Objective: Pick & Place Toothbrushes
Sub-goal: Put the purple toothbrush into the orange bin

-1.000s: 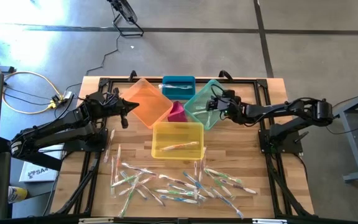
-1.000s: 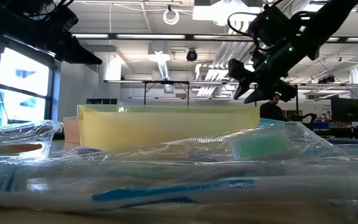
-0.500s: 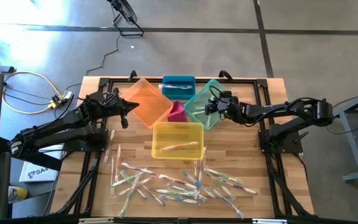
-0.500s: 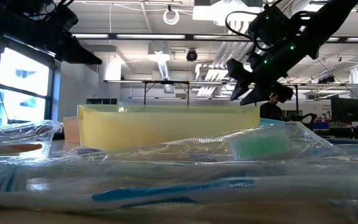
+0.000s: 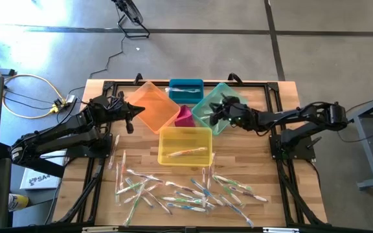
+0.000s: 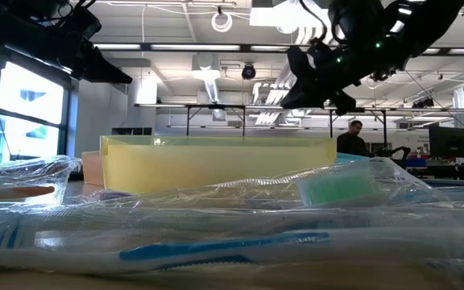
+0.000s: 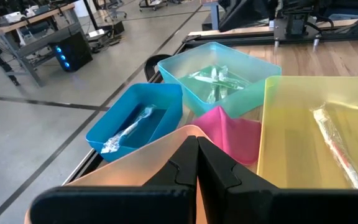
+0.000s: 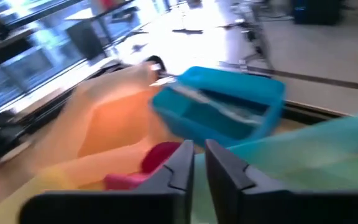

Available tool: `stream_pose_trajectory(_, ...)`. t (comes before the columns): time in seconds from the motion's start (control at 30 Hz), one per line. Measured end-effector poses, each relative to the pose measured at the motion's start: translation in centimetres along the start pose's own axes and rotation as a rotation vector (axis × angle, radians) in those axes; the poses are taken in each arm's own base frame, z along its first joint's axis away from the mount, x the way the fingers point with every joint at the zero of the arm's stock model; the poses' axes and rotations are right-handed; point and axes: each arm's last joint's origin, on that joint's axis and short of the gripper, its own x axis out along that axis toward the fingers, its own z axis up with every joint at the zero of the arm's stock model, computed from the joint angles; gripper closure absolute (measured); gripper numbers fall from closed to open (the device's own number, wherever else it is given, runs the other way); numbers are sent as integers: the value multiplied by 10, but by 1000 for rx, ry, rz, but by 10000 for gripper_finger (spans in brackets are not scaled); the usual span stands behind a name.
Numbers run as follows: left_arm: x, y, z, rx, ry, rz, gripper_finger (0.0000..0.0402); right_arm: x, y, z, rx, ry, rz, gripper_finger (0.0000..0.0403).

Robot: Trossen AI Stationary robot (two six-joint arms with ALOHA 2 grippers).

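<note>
We see the right gripper (image 5: 214,114) over the teal bin (image 5: 207,102), fingers nearly together with nothing between them, left gripper (image 5: 129,115) clenched empty at the orange bin (image 5: 153,103), and most toothbrushes (image 5: 186,189) well apart from both on the table.

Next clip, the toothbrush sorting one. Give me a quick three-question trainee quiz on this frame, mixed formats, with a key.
1. True or false: the yellow bin holds a toothbrush.
2. Over which bin is the right gripper? A) orange B) teal C) blue
3. Fill in: the loose toothbrushes lie on the table's ____ edge, opposite the bins.

Key: 1 true. 2 B, over the teal bin, nothing between its nearly closed fingers. 3 near. The left gripper waits shut by the orange bin.
</note>
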Motion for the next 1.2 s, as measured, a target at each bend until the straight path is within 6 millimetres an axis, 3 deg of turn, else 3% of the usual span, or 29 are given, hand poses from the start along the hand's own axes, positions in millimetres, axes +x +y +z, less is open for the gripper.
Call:
stream_pose_trajectory(0.23,0,0,0,0,0,0,402,-12,23,-10,-14,40,139,399)
stream_pose_trajectory(0.47,0,0,0,0,1,0,402,-29,46,-18,-34,0,139,399)
stream_pose_trajectory(0.9,0,0,0,0,0,0,402,-35,79,18,-140,200,76,400)
stream_pose_trajectory(1.2,0,0,0,4,1,0,402,-47,76,15,-73,484,30,400)
